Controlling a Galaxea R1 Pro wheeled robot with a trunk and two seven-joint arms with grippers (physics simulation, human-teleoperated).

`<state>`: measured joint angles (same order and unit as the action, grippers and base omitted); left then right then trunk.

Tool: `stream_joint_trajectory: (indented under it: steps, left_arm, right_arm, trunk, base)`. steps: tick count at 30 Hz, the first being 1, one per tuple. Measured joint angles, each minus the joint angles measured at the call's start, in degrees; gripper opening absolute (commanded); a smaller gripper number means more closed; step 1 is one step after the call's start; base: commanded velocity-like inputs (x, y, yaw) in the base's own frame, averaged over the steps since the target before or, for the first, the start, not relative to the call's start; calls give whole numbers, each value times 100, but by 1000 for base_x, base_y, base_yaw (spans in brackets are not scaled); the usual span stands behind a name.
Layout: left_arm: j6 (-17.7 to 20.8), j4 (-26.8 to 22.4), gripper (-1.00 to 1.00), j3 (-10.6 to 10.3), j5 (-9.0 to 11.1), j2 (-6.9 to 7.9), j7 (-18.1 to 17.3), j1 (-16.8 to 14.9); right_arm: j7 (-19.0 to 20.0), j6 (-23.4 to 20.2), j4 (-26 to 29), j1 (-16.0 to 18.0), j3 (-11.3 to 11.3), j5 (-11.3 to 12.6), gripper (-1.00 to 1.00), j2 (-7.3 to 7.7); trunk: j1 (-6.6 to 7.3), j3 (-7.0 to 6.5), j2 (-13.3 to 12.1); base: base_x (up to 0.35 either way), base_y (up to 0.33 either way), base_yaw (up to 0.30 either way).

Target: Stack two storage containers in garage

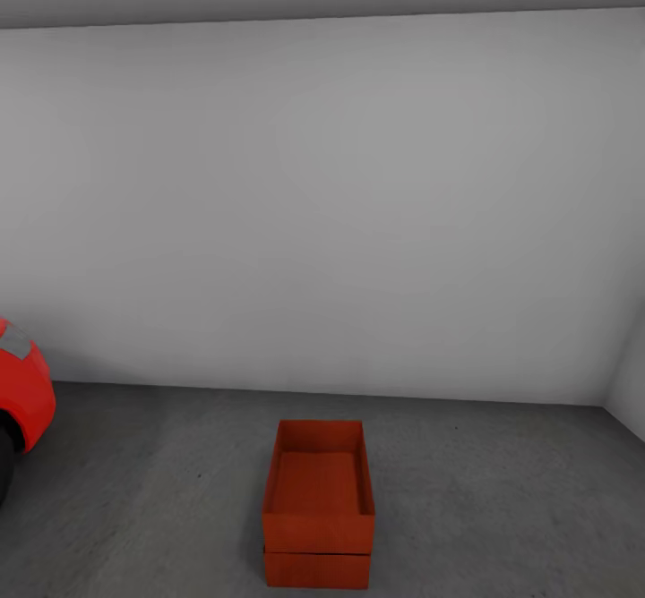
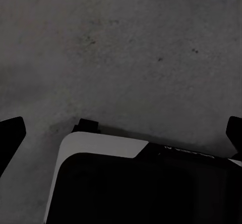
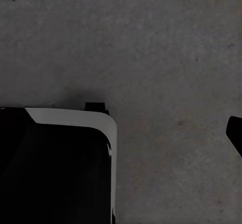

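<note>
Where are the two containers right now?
In the head view the two containers sit stacked one on the other on the grey concrete floor, low and centre, right of the red car and in front of the white wall.

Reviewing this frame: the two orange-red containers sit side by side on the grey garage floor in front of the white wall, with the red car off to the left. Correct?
Not quite. In the head view the two storage containers are stacked, one on top of the other, not side by side. The rest holds: grey floor, white wall behind, red car at the left.
</note>
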<state>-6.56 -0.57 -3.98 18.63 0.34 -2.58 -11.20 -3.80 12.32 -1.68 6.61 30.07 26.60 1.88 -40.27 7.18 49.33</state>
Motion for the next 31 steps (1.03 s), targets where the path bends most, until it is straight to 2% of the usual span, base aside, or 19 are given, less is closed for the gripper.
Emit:
stream_joint_trajectory:
  steps: [31]
  left_arm:
    - [-1, -9, 100, -7, -6, 0, -1, 0]
  right_arm:
    - [-67, -14, 9, 0, 43, -4, 100, 26]
  trunk:
    - [0, 0, 0]
  base:
    - [0, 0, 0]
